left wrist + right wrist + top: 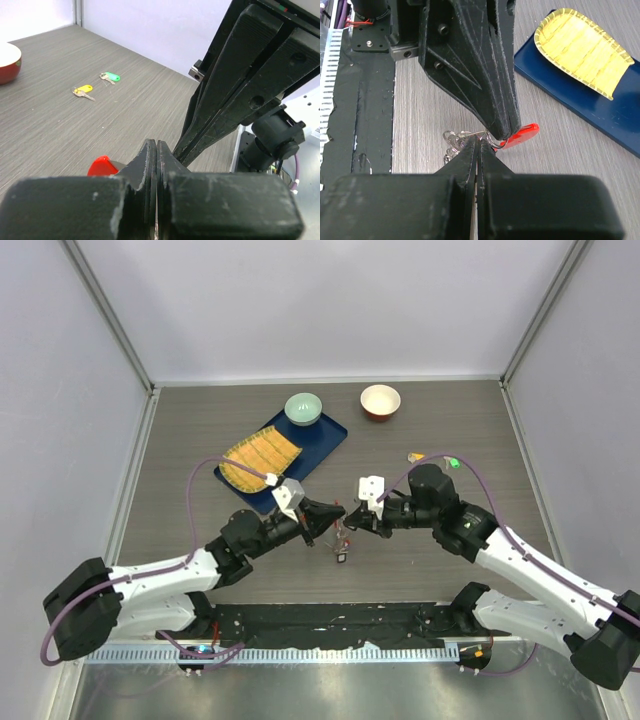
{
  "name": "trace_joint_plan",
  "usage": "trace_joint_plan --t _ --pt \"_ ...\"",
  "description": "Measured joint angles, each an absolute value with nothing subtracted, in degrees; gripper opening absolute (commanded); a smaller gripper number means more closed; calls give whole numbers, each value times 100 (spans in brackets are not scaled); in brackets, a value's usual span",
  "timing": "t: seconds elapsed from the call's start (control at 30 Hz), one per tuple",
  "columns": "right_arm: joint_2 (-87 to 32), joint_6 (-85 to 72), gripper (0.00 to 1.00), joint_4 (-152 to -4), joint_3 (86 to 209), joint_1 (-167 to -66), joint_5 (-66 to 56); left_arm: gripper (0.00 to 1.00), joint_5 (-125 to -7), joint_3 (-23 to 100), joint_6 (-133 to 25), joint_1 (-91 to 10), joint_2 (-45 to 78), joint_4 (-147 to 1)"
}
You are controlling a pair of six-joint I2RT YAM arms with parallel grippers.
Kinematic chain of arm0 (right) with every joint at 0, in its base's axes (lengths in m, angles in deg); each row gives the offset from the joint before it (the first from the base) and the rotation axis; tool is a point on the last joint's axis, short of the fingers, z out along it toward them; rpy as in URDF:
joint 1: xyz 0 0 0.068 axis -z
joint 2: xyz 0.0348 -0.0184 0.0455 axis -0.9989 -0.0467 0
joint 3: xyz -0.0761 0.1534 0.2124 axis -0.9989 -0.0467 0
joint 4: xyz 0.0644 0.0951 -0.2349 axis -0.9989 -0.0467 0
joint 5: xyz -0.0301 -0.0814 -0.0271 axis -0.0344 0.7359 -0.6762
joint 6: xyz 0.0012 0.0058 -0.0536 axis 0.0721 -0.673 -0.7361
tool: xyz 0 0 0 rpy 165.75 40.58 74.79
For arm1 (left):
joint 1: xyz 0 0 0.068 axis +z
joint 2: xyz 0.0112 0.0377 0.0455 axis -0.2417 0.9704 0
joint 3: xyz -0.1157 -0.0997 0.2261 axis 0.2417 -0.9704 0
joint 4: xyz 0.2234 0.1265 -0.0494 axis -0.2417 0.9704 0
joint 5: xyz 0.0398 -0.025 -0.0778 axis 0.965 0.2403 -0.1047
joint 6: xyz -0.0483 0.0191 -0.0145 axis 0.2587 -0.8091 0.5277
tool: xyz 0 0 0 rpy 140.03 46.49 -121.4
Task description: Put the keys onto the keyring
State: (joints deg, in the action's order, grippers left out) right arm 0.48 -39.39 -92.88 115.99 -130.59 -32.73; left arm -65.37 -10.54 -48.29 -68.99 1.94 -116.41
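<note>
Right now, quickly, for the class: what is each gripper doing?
Left gripper: jaws closed, pinching the keyring.
Right gripper: jaws closed on the same keyring.

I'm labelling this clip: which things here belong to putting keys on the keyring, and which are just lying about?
Part of the job: keyring, yellow key, green key.

Just lying about: blue tray, yellow woven mat, green bowl, red bowl.
</note>
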Motion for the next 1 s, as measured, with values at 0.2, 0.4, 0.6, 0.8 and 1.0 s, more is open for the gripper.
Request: trace_joint_plan --t 0.2,0.4,0.6,0.8,1.0 --pt "13 -3524 1 -8874 11304 -13059 -3023 0 -6094 -1380 -4762 -7021 762 -12740" --pt "-2 -3091 7 -8516 11098 -13059 -2726 0 -5619 -1526 -4768 -7168 1374 -13750" --pt "92 -2661 27 -8472 11063 -13100 -2551 0 -5442 -1554 -4812 -7205 1523 -14091" --pt "129 -2237 36 -8660 11157 -13089 -2442 0 -5239 -1738 -4998 -7198 1481 -14237" --pt "94 -1926 36 -8829 11542 -12565 -2521 0 -5195 -2009 -5275 -7198 1464 -14237"
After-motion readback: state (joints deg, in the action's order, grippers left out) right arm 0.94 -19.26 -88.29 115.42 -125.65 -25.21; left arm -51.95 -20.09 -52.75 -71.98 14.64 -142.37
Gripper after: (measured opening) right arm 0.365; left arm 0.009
